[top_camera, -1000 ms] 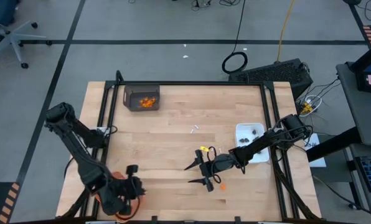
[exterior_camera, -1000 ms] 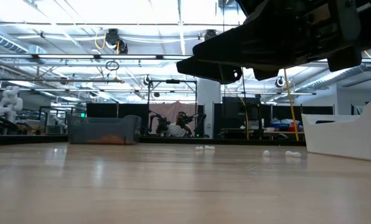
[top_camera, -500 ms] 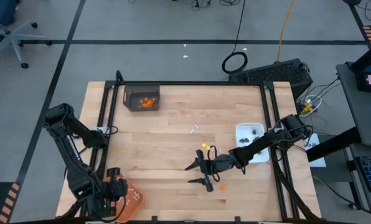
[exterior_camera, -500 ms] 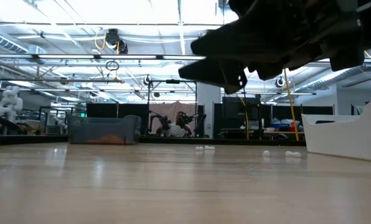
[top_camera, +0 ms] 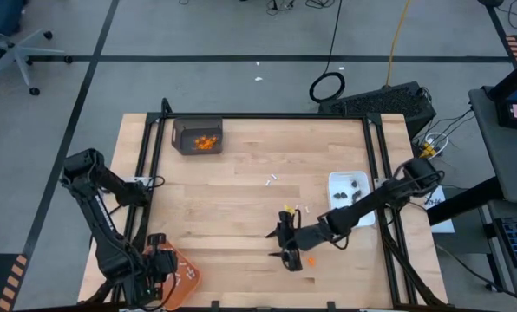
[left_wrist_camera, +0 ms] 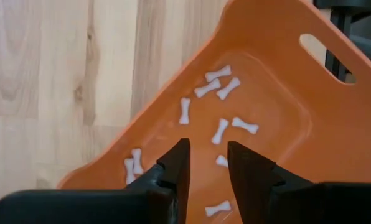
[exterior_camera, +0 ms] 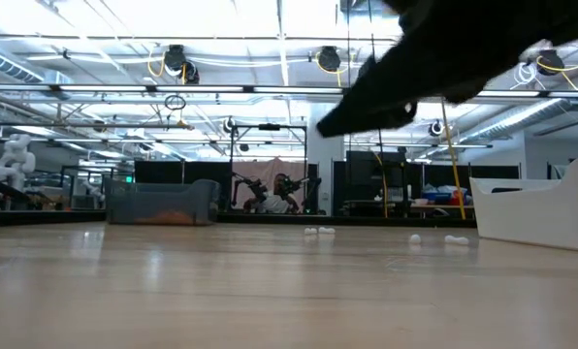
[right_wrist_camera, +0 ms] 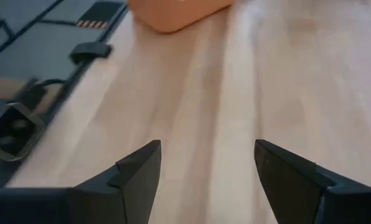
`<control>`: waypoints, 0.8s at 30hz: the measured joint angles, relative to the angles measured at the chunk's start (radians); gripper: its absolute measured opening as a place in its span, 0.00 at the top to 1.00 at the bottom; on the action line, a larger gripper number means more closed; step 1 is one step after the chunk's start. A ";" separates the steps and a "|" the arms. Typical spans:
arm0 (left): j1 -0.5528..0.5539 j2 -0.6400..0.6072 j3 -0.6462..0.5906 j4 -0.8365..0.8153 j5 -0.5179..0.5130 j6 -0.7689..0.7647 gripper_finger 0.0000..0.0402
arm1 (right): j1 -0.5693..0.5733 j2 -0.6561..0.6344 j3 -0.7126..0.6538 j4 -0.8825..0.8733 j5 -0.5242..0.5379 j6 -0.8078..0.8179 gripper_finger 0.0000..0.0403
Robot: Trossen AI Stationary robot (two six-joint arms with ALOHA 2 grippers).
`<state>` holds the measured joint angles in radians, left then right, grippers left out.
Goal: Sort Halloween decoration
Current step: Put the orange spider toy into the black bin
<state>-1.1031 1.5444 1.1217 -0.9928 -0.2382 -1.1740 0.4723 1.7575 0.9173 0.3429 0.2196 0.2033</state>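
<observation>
The left hand [left_wrist_camera: 204,163] is held low over the orange tray [left_wrist_camera: 335,124], fingers slightly parted and empty, where white sticks [left_wrist_camera: 220,130] are gathered. The right hand [top_camera: 286,247], wide open and empty, is lowered near an orange bit [top_camera: 310,258] on the surface [top_camera: 241,191], seemingly for pickup.

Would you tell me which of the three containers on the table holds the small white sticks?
The orange tray at the front left corner, under the left gripper; the dark bin holds orange bits and the white dish dark ones.

Grey floor [top_camera: 241,82], bright ceiling lights [exterior_camera: 221,19]
</observation>
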 joint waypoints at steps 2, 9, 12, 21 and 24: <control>0.003 -0.002 0.001 -0.001 0.000 0.000 0.74 | 0.023 -0.021 0.028 -0.091 -0.006 0.022 0.40; 0.003 -0.003 0.030 -0.004 -0.074 0.018 0.74 | 0.129 -0.077 0.147 -0.505 -0.006 0.206 0.40; 0.004 -0.004 0.038 0.002 -0.198 0.074 0.74 | 0.180 -0.079 0.209 -0.705 -0.006 0.333 0.40; 0.018 -0.004 0.038 0.028 -0.530 0.195 0.74 | 0.324 -0.069 0.253 -0.967 -0.006 0.629 0.49; 0.039 -0.004 0.038 0.056 -0.579 0.241 0.74 | 0.359 -0.045 0.253 -0.976 0.018 0.647 0.55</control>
<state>-1.0637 1.5406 1.1595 -0.9372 -0.8167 -0.9326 0.8309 1.7128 1.1706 -0.6334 0.2380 0.8499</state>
